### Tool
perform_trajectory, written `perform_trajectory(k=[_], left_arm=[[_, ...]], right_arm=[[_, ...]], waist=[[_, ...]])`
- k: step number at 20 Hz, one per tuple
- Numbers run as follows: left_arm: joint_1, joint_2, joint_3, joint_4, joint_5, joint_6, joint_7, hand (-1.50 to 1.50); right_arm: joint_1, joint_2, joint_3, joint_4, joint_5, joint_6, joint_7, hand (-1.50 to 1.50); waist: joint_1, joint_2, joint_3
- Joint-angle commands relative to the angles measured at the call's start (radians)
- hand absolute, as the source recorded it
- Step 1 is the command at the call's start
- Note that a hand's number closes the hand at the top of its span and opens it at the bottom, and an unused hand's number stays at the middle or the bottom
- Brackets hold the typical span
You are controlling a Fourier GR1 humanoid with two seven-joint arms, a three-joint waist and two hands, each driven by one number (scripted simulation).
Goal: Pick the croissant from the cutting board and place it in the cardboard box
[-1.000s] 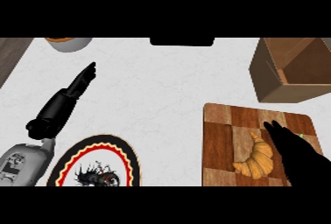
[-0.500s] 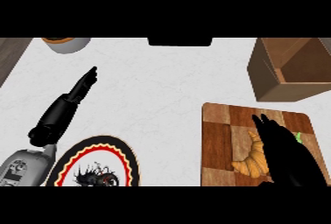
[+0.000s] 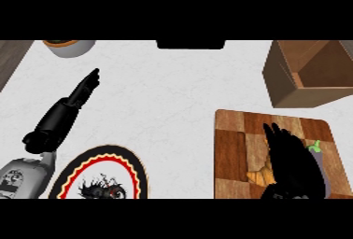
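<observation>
The wooden cutting board (image 3: 234, 140) lies at the lower right of the counter. My right hand (image 3: 293, 161) is over the croissant (image 3: 259, 175) and the purple eggplant beside it, fingers straight and pointing away from me, so only a golden end shows at the hand's left edge. A small green bit (image 3: 315, 146) peeks out beside the hand. The open cardboard box (image 3: 310, 70) stands behind the board at the upper right. My left hand (image 3: 81, 89) rests open on the counter at the left, fingers straight and pointing up.
A round plate (image 3: 100, 175) with a red, yellow and black rim sits at the lower left beside my left forearm. A pale pot (image 3: 69, 46) with an orange rim stands at the far upper left. A dark object (image 3: 191, 44) sits at the back centre.
My right hand has moved left over the croissant, now hiding nearly all of it. The left hand has hardly moved.
</observation>
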State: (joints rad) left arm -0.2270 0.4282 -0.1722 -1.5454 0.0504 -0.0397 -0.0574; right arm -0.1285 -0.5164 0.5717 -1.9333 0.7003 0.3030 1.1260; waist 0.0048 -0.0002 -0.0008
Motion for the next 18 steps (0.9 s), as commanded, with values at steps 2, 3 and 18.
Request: perform_trajectory(k=[2,3,18], left_arm=[[-0.005,-0.022,0.012,0.032,-0.027,-0.016,-0.020,0.00],[0.006,-0.003,0.045,-0.015,0.013,-0.037,0.003,0.00],[0.012,-0.101,0.038,0.035,-0.088,-0.047,-0.035,0.00]], right_arm=[[-0.017,0.054,-0.051,0.008,0.005,0.093,0.116,-1.50],[0.001,0.057,-0.056,0.005,0.001,0.099,0.108,-1.50],[0.054,0.161,-0.143,0.153,0.159,0.091,-0.015,-1.50]], waist=[[-0.007,0.000,0.000],[-0.004,-0.001,0.000],[-0.007,0.000,0.001]])
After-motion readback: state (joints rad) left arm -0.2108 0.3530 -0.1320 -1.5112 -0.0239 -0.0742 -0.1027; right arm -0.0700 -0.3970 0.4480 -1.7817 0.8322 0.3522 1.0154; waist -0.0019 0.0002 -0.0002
